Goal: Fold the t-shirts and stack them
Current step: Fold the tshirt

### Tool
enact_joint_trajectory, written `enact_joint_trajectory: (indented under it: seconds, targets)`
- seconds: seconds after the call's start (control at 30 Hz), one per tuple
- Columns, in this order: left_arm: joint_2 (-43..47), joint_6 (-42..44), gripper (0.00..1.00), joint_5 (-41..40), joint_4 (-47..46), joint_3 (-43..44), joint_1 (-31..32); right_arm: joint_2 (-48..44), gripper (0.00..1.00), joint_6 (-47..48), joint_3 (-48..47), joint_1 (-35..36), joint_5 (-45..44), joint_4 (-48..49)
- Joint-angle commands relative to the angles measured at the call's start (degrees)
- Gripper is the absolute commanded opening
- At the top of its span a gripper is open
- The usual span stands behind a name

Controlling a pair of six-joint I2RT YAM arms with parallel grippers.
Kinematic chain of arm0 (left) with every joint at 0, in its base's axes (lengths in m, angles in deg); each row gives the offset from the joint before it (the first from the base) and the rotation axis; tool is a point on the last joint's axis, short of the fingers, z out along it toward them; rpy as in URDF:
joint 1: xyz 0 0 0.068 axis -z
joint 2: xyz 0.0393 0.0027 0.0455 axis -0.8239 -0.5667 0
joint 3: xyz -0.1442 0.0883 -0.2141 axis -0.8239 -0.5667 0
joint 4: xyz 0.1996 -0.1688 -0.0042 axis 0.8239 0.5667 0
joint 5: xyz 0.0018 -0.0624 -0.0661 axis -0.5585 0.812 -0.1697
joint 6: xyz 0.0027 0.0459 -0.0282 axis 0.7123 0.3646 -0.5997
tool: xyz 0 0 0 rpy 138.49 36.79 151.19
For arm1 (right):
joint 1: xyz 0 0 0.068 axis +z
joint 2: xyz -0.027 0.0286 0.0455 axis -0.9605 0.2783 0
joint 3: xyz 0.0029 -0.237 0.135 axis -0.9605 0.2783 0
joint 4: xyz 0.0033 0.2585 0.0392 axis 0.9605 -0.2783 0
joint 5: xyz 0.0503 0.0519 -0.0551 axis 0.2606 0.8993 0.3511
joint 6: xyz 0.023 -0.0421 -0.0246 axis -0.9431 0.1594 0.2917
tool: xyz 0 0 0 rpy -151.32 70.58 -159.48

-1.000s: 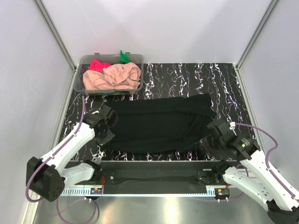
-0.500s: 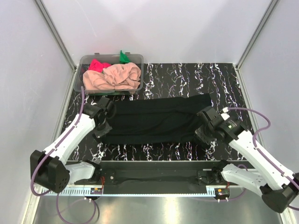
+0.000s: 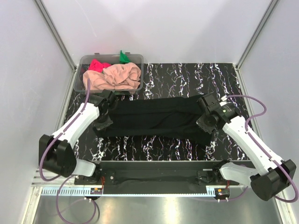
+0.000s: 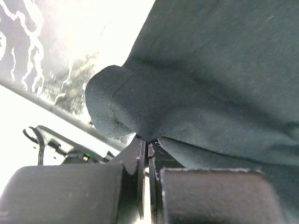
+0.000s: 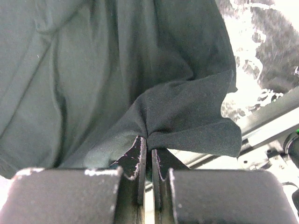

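The large black t-shirt [image 3: 159, 120] lies as a wide band across the middle of the marbled table [image 3: 187, 77]. My left gripper [image 3: 103, 122] is shut on the shirt's left near corner, and the cloth [image 4: 196, 84] bunches right at its tips [image 4: 148, 142]. My right gripper [image 3: 205, 125] is shut on the right near corner, where a pinched fold of black cloth [image 5: 187, 116] rises from its tips [image 5: 149, 140]. The peach-pink t-shirt [image 3: 114, 77], the bright pink-red one [image 3: 97, 65] and the green one [image 3: 123, 57] sit crumpled in the clear tub [image 3: 87, 59].
The clear tub stands at the table's far left corner against the white wall. Metal frame posts run up both back corners. The arm bases and a metal rail [image 3: 154, 190] line the near edge.
Both grippers have carried the near edge of the black t-shirt away from the front, toward the far side, so the cloth band is narrower. Both arms now reach further over the table.
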Motion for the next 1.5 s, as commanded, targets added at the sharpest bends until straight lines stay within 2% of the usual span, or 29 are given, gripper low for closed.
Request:
enact_joint_trajectory:
  seconds: [0.0,0.5,1.47]
  targets:
    - [-2.35,3.84,0.00,-0.80,-1.51,3.55,-0.70,1.31,0.00,4.55,-2.96,-2.47,-2.43,1.58]
    - [-10.35,10.61,0.00,0.88,-3.53,8.55,-2.11,9.13,0.00,10.17,-6.03,-5.37,0.29,6.15]
    - [-25.21,16.76,0.02,4.92,-3.62,20.34,-5.18,26.27,0.00,15.80,-15.35,-9.68,-0.23,8.88]
